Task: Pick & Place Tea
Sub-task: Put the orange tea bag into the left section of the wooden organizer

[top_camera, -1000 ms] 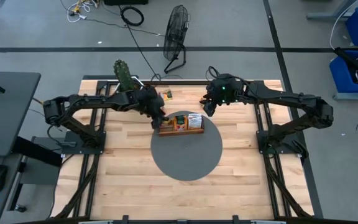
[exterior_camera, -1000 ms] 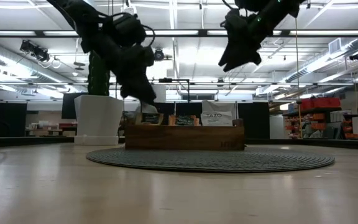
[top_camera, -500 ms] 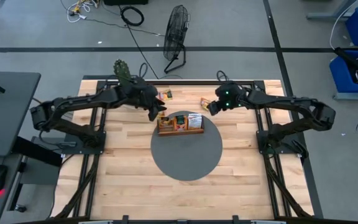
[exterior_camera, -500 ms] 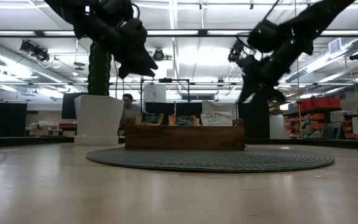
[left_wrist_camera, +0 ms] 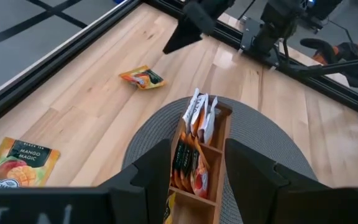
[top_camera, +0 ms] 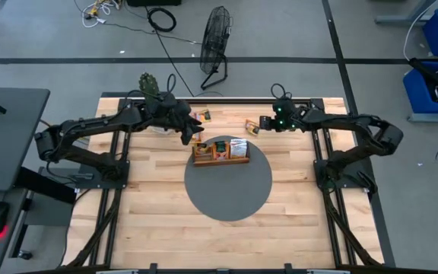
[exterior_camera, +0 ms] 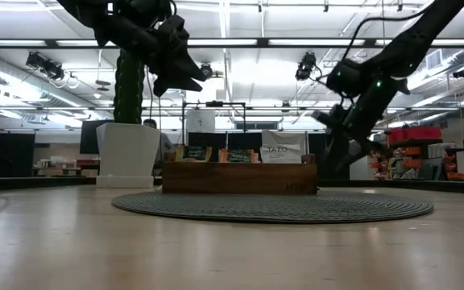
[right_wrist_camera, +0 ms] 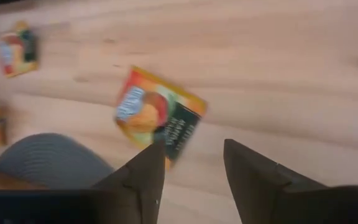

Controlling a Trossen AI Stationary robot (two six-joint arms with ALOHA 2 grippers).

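Near the upper middle of the high view, the right gripper hung with fingers apart over a loose tea sachet, apparently lining up a pick. Left gripper, also apart and empty, waited above the wooden tray, where other sachets stood.

A brown wooden tray sits at the upper edge of a round grey mat in the middle of the wooden table. A potted cactus stands at the table's upper left; a floor fan stands beyond it, top centre.
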